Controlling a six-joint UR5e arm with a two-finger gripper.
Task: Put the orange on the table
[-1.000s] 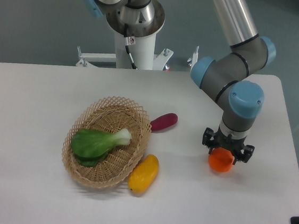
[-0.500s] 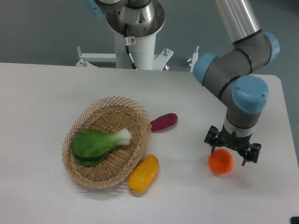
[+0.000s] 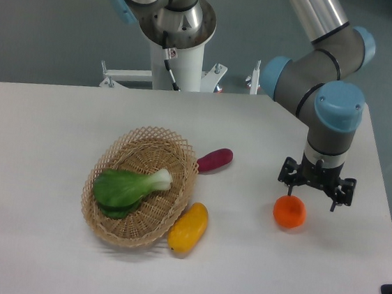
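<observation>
A second ago I had the orange (image 3: 289, 211) clamped, but now my pincer (image 3: 315, 190) is spread wide and lifted clear, the fruit resting alone on the desk (image 3: 58, 125) just below and left of it, so the placing looks done.

A woven wicker basket (image 3: 137, 214) is seen left of centre, tilted slightly. A green leafy vegetable with a white stem (image 3: 130, 187) is held inside it. A purple oblong vegetable (image 3: 214, 159) is laid just beside the basket's upper right rim. A yellow elongated fruit (image 3: 189, 227) is laid touching the basket's lower right rim.
</observation>
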